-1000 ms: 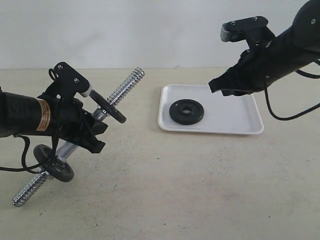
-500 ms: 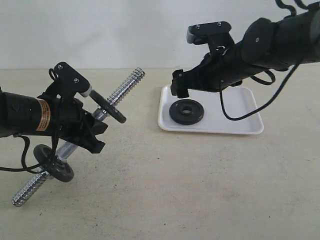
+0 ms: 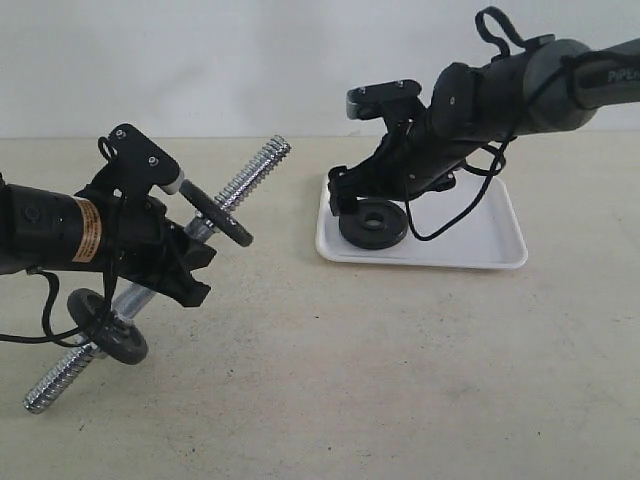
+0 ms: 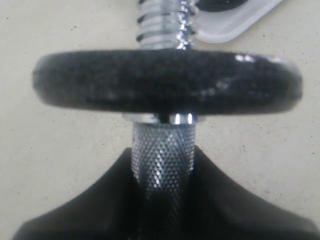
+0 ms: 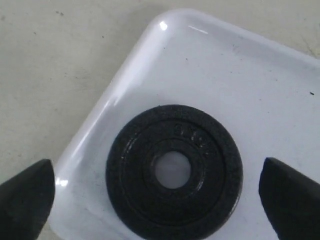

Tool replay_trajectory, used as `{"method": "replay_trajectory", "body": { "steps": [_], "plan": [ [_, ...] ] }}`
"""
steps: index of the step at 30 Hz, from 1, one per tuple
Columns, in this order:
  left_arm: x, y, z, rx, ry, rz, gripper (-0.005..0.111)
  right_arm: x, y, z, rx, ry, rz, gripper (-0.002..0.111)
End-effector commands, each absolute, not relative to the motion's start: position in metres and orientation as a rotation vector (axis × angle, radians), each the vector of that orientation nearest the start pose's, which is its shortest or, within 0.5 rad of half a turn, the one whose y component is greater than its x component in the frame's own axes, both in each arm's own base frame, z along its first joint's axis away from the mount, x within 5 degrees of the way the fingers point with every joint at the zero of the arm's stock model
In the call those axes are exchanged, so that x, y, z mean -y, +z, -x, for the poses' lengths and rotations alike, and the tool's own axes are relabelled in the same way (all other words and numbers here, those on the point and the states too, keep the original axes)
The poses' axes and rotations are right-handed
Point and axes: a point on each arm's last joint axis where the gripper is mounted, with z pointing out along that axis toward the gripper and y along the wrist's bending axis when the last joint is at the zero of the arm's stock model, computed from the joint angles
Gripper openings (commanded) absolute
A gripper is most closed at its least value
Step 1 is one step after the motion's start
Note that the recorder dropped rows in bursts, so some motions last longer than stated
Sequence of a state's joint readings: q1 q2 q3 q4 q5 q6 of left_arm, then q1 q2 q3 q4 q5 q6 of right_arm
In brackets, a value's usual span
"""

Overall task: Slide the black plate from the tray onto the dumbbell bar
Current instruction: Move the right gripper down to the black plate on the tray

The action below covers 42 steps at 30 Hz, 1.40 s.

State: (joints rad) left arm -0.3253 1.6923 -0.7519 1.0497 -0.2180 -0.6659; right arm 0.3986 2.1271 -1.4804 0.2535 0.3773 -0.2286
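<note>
The black plate [image 3: 373, 224] [image 5: 135, 170] lies flat in the near-left corner of the white tray [image 3: 470, 225] [image 5: 210, 65]. My right gripper [image 3: 360, 198] [image 5: 160, 200] hangs just above it, open. One fingertip [image 5: 27, 197] sits outside the tray's corner and the other [image 5: 292, 197] over the tray, with the plate between them and untouched. My left gripper [image 3: 180, 255] [image 4: 162, 200] is shut on the knurled middle of the dumbbell bar [image 3: 245, 178] [image 4: 162, 150], holding it slanted above the table. The bar's free threaded end points toward the tray.
Two black discs sit on the bar: an upper disc [image 3: 215, 213] [image 4: 167, 82] just past my left gripper and a lower disc [image 3: 108, 325] near the other end. A pale wall stands behind the table [image 3: 400, 380].
My right arm has swung left and down across the tray, ending with its open fingers over the black plate. The left arm and the bar have not moved.
</note>
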Motion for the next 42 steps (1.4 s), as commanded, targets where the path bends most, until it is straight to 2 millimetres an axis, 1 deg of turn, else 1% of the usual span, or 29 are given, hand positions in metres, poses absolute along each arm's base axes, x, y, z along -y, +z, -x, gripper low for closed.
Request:
{"method": "replay_trajectory", "body": {
  "steps": [1,8,18,25,27,29,32,34,36,42],
  "plan": [
    [0.131,0.199,-0.301,-1.943,-0.329,-0.867,0.004,-0.185,0.140,-0.425,-2.490,0.214,0.566,0.105],
    [0.131,0.199,-0.301,-1.944,-0.330,-0.866,0.004,-0.186,0.116,-0.427,-2.533,0.207,0.566,0.105],
    [0.131,0.199,-0.301,-1.944,-0.330,-0.866,0.004,-0.186,0.097,-0.429,-2.549,0.203,0.561,0.105],
    [0.131,0.199,-0.301,-1.944,-0.330,-0.866,0.004,-0.185,0.074,-0.423,-2.644,0.192,0.588,0.105],
    [0.131,0.199,-0.301,-1.944,-0.330,-0.866,0.004,-0.184,0.071,-0.422,-2.664,0.191,0.593,0.102],
    [0.131,0.199,-0.301,-1.944,-0.330,-0.866,0.004,-0.184,0.068,-0.420,-2.691,0.189,0.601,0.093],
    [0.131,0.199,-0.301,-1.944,-0.330,-0.866,0.004,-0.183,0.066,-0.416,-2.735,0.187,0.618,0.071],
    [0.131,0.199,-0.301,-1.944,-0.330,-0.866,0.004,-0.182,0.065,-0.413,-2.763,0.182,0.654,0.060],
    [0.131,0.199,-0.301,-1.944,-0.330,-0.866,0.004,-0.181,0.064,-0.410,-2.790,0.179,0.676,0.058],
    [0.131,0.199,-0.301,-1.944,-0.331,-0.866,0.004,-0.179,0.062,-0.401,-2.900,0.181,0.664,0.058]
  ]
}}
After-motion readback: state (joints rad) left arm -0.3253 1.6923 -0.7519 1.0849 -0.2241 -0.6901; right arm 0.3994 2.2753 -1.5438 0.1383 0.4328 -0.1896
